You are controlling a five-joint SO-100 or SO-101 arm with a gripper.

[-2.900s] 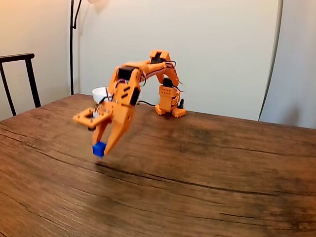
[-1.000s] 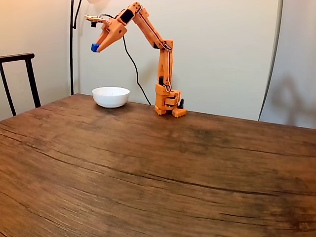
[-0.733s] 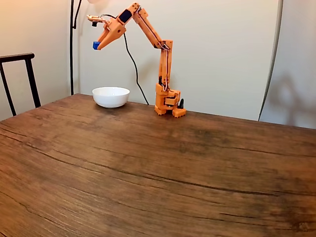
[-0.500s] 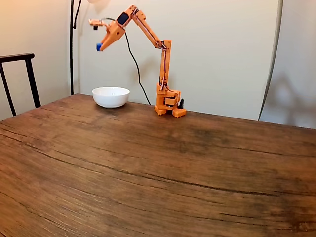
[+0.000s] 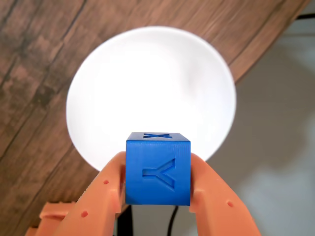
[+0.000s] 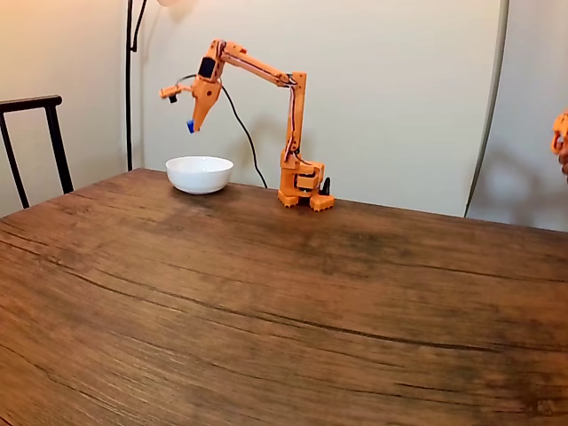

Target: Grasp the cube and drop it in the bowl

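Wrist view: the orange gripper [image 5: 157, 172] was clamped on the blue cube [image 5: 158, 169], one finger [image 5: 106, 189] on each side; the finger bases were cut off at the lower edge. The cube's near face bore a recessed "Y"; the mark on its top face was hard to read. Below it lay the white bowl [image 5: 98, 83] on the wooden table [image 5: 29, 59].

Fixed view: the cube [image 6: 190, 127], very small here, hung above the bowl [image 6: 200, 175], well apart. The gripper [image 6: 191, 126] pointed down.
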